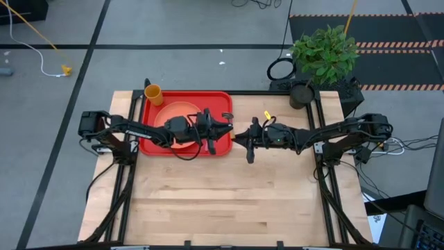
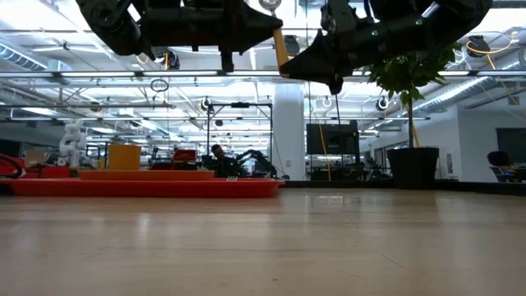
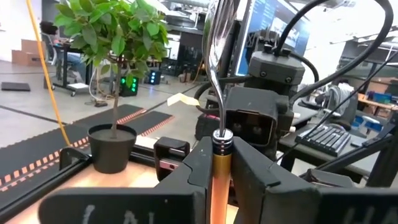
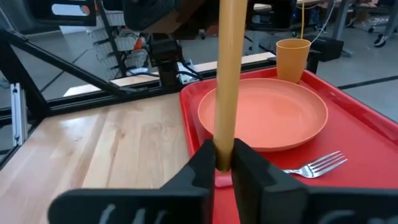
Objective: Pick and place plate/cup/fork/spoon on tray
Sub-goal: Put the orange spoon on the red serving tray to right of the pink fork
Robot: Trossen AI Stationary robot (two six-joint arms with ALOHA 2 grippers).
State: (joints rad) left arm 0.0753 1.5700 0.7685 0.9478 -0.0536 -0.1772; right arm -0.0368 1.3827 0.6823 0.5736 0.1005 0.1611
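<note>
Both grippers, left [image 3: 222, 171] and right [image 4: 222, 165], clamped on one spoon [image 3: 219, 74] above tray's [image 1: 220, 99] right edge, plate [image 4: 273, 112], cup [image 4: 292, 57], fork [image 4: 316, 165] on tray

No readable text, labels, brands, numbers or signs in any view.
</note>
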